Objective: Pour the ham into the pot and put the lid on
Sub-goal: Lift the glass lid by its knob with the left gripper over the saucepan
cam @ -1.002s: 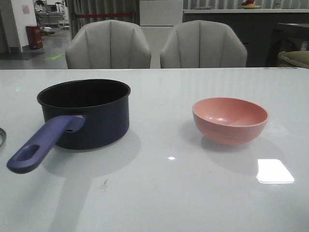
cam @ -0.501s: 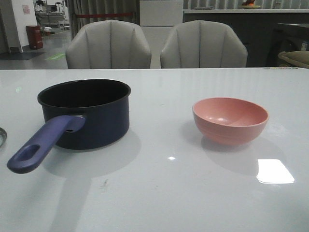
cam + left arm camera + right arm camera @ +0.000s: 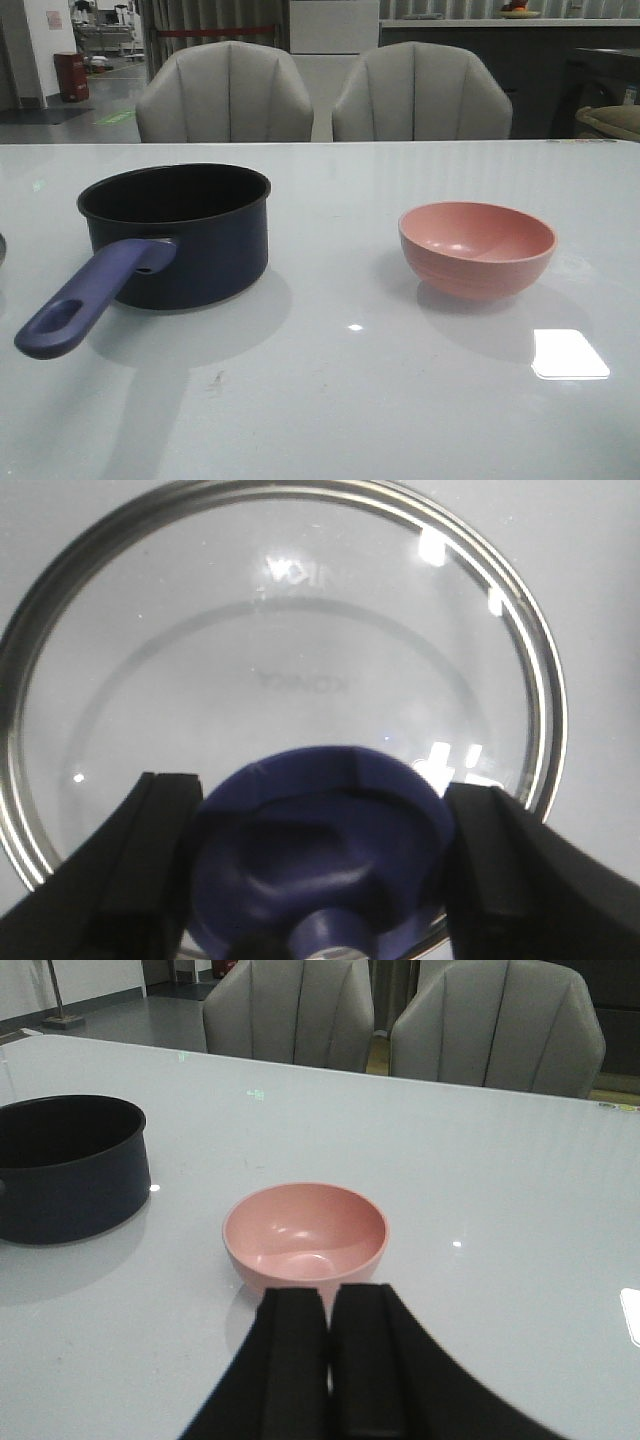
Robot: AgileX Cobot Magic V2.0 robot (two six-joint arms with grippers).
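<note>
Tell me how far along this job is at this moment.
The pink bowl looks empty, so the ham may already be in the pot, whose inside is too dark to tell. In hand: left pincer holds the lid by its knob. Left: covering the pot.

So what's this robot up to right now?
Its left gripper grips the knob of the glass lid, lifting it off the table. The right gripper is shut and holds nothing, facing the pink bowl. The pot stands uncovered, and no ham shows in the bowl.
</note>
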